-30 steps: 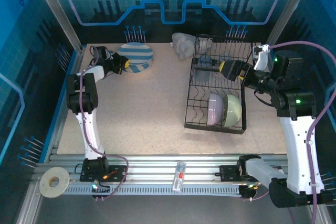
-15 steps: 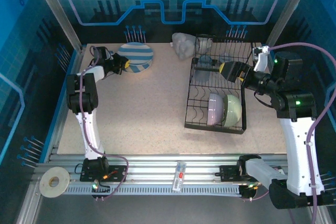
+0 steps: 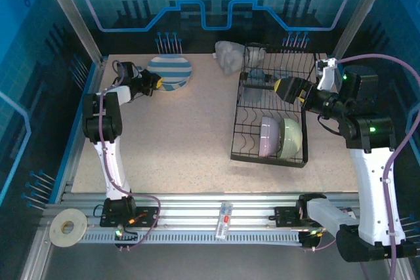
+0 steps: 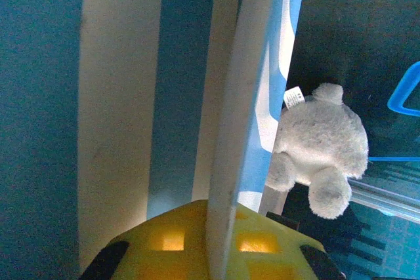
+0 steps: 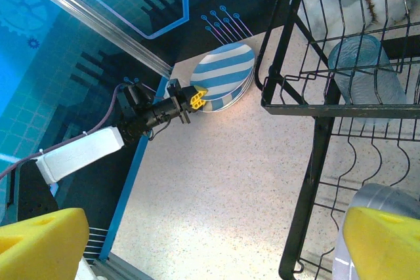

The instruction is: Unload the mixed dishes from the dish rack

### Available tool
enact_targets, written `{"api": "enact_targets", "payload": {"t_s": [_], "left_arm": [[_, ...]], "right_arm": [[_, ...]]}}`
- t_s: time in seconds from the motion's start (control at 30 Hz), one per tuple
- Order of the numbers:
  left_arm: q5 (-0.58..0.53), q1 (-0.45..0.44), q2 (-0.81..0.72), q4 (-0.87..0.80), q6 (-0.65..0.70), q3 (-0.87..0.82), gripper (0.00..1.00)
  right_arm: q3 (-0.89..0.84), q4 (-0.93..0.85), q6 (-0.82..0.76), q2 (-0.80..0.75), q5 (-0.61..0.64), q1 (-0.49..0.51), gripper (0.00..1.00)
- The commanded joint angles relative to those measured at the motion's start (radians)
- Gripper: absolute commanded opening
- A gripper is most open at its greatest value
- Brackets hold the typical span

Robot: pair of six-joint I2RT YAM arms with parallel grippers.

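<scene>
Blue-and-white striped plates (image 3: 170,71) lie at the table's far left. My left gripper (image 3: 155,82) is shut on the near rim of a plate (image 4: 226,162), whose edge runs between the yellow fingers (image 4: 164,244). The black wire dish rack (image 3: 237,122) stands on the right. A lavender bowl (image 3: 268,136) and a pale green bowl (image 3: 293,137) stand on edge in its near slots. A clear cup (image 5: 364,73) lies in the upper basket. My right gripper (image 3: 289,88) hovers over the rack, open and holding nothing, its yellow fingertips (image 5: 39,240) wide apart.
A grey plush toy (image 3: 230,56) sits at the back, between the plates and the rack, also visible past the plate rim as the plush (image 4: 321,145). Bare speckled tabletop (image 3: 177,136) spans the middle. A tape roll (image 3: 67,227) rests on the front rail.
The left gripper and the held plate have barely moved, and the plate looks much the same. The right arm has stayed in place.
</scene>
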Motion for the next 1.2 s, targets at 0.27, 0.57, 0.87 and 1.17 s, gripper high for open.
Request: {"api": "enact_targets", "payload": {"t_s": [0.27, 0.57, 0.87, 1.17], "left_arm": [[-0.003, 0.01, -0.057, -0.022, 0.016, -0.047, 0.0], [0.001, 0.013, -0.063, -0.024, 0.02, -0.059, 0.04], [0.0, 0.014, -0.074, -0.031, 0.027, -0.07, 0.06], [-0.003, 0.019, -0.078, -0.028, 0.026, -0.08, 0.12]], "right_arm": [[-0.017, 0.009, 0.011, -0.013, -0.001, 0.014, 1.0], [-0.018, 0.012, 0.016, -0.015, 0.0, 0.018, 1.0], [-0.029, 0.023, 0.026, -0.019, 0.005, 0.022, 1.0], [-0.032, 0.025, 0.027, -0.018, 0.006, 0.029, 1.0]]}}
